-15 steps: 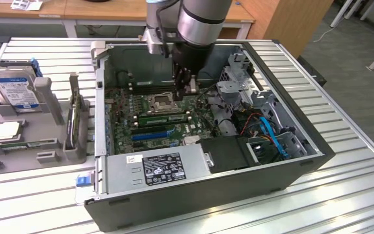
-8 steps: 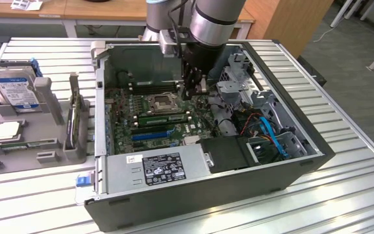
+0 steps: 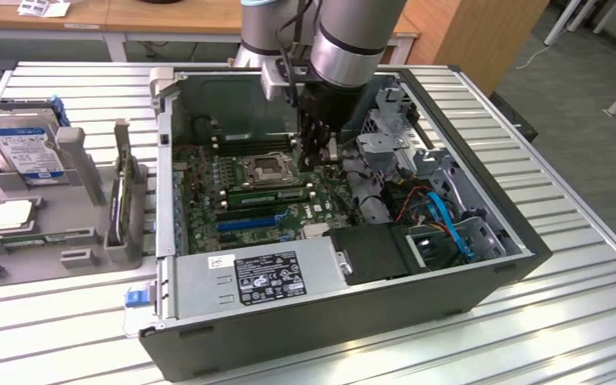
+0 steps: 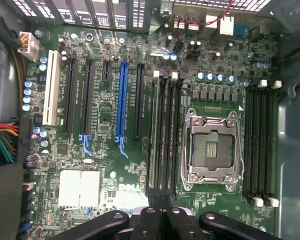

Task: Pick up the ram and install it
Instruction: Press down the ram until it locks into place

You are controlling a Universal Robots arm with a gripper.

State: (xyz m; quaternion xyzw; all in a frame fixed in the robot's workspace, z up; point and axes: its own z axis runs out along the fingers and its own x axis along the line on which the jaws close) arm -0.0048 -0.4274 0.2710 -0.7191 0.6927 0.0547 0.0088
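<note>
The open computer case point(image 3: 436, 265) sits on the slatted table point(image 3: 565, 321), with the motherboard point(image 4: 115, 165) inside. The arm reaches down into the case, its gripper point(image 3: 319, 156) just beside the CPU socket point(image 4: 210, 147). The ram point(image 4: 153, 135) stands in a memory slot next to that socket, directly below the gripper; the fingers do not clasp it

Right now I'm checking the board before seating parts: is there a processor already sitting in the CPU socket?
No. In the wrist view the CPU socket lies open inside its metal frame, with its bare contact grid showing and no chip on it.
</note>
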